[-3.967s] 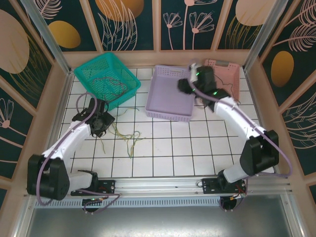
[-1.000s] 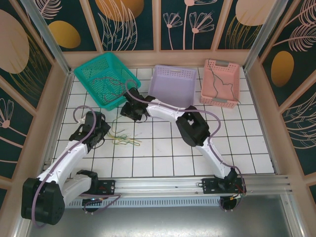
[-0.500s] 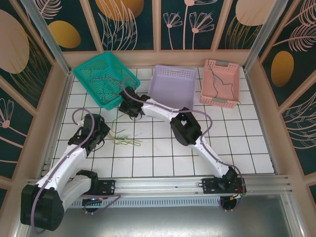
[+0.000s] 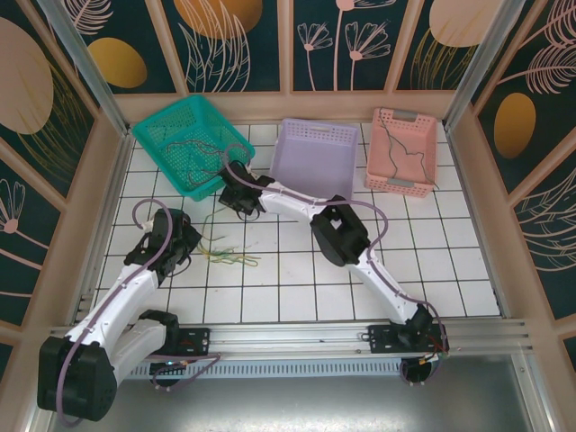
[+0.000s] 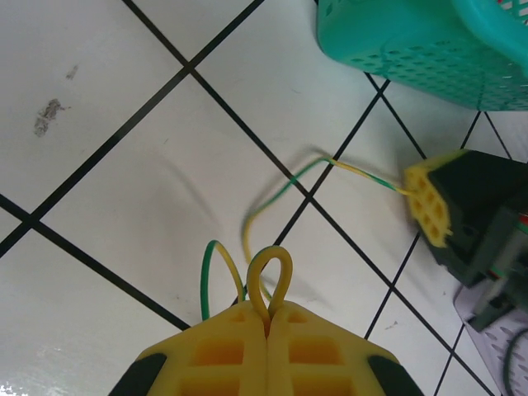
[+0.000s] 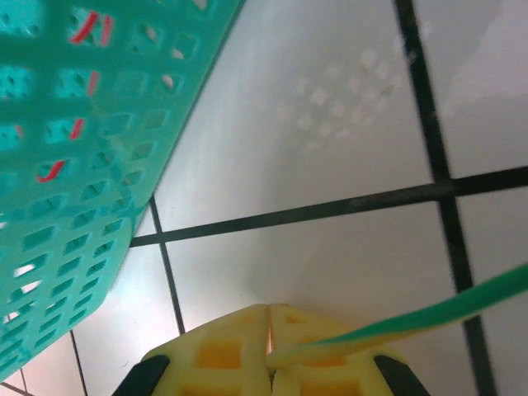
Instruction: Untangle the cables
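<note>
As jaws of left gripper (image 5: 268, 312) and right gripper (image 6: 271, 330) both pinch shut on the yellow-green cable (image 5: 363, 174), strand running diagonally between them, toward teal basket (image 5: 412, 49), surface's (image 4: 297, 279) far-left corner.

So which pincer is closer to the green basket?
Right. The right pincer sits at the basket's near corner; the left pincer is farther back toward the bases. Both grip the cable.
</note>
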Controlling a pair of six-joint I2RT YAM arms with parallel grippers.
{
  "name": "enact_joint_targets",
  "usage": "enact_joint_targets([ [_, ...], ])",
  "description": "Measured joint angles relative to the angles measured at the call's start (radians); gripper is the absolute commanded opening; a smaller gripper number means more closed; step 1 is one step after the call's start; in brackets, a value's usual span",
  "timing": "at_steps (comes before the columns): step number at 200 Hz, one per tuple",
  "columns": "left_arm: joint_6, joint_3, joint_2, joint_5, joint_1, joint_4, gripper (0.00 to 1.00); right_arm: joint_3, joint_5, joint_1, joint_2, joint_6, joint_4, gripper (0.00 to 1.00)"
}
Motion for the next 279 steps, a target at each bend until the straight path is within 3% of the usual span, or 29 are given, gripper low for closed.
enact_joint_targets([
  [62, -0.005, 0.000, 0.080, 0.025, 0.000, 0.084, 0.00, -0.095, 0.108, -0.014, -0.344, -0.140, 0.041, 0.00],
  [94, -0.006, 0.011, 0.179, 0.055, 0.000, 0.178, 0.00, -0.219, 0.113, -0.074, -0.551, -0.245, 0.139, 0.00],
  [126, 0.035, 0.110, 0.318, 0.106, 0.000, 0.267, 0.42, -0.443, -0.020, -0.200, -0.715, -0.359, 0.268, 0.00],
  [158, 0.078, 0.247, 0.385, 0.174, 0.000, 0.348, 0.61, -0.623, -0.235, -0.339, -0.793, -0.473, 0.360, 0.00],
  [189, 0.126, 0.334, 0.385, 0.274, 0.000, 0.438, 0.61, -0.662, -0.431, -0.430, -0.811, -0.614, 0.365, 0.00],
  [218, 0.163, 0.422, 0.392, 0.398, -0.029, 0.504, 0.55, -0.660, -0.507, -0.470, -0.834, -0.763, 0.301, 0.00],
  [279, 0.209, 0.583, 0.486, 0.580, -0.251, 0.576, 0.59, -0.711, -0.609, -0.513, -0.930, -0.931, 0.270, 0.00],
])
